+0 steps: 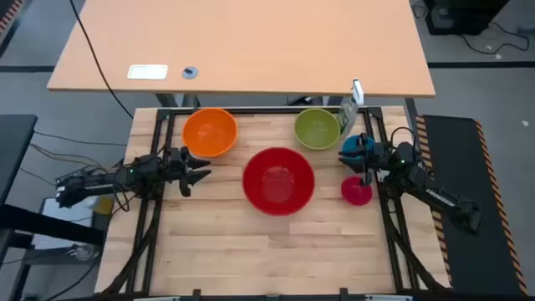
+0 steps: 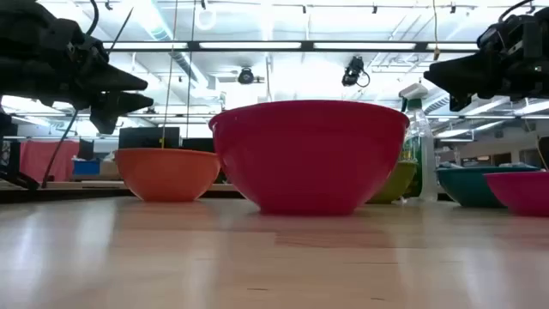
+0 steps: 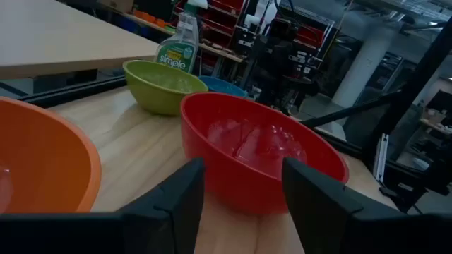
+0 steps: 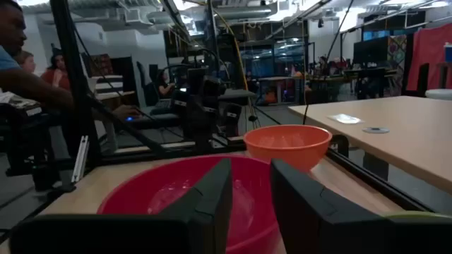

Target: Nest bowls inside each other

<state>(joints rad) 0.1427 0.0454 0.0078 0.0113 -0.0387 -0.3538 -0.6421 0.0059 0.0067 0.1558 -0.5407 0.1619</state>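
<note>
The red bowl (image 1: pixel 278 180) stands mid-table on its base. The orange bowl (image 1: pixel 209 132) is at the far left and the green bowl (image 1: pixel 318 128) at the far right. The blue bowl (image 1: pixel 355 148) and the small pink bowl (image 1: pixel 357 191) stand at the right edge. My left gripper (image 1: pixel 199 173) hovers open, left of the red bowl and near the orange one, pointing at the red bowl (image 3: pixel 261 155). My right gripper (image 1: pixel 351 159) hovers above the blue and pink bowls. It has a narrow gap between its fingers and nothing in it, and it faces the red bowl (image 4: pixel 162 197).
A clear spray bottle (image 1: pixel 351 107) stands at the far right behind the green bowl. A light wooden desk (image 1: pixel 242 42) lies beyond the table's far edge. Bare wood stretches along the near half of the table (image 1: pixel 267 259). People sit in the room behind (image 4: pixel 21 63).
</note>
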